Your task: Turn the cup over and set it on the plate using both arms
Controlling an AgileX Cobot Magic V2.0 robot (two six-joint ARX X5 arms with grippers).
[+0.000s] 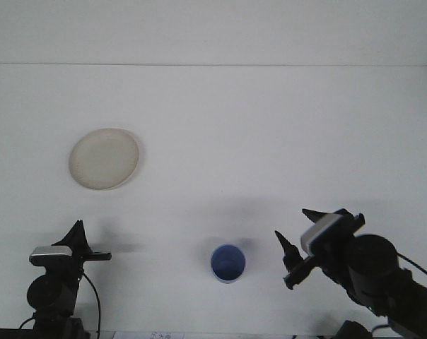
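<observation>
A blue cup (228, 263) stands upright on the white table near the front edge, its mouth facing up. A round cream plate (104, 158) lies at the left, well away from the cup. My right gripper (302, 232) is open, pulled back to the right of the cup and clear of it, with nothing between its fingers. My left gripper (86, 244) rests low at the front left, far from both cup and plate; its dark fingers point to the back.
The white table (270, 141) ends at a straight back edge against a pale wall. The left arm's base (52, 296) sits at the front left corner, the right arm's body (376, 275) at the front right.
</observation>
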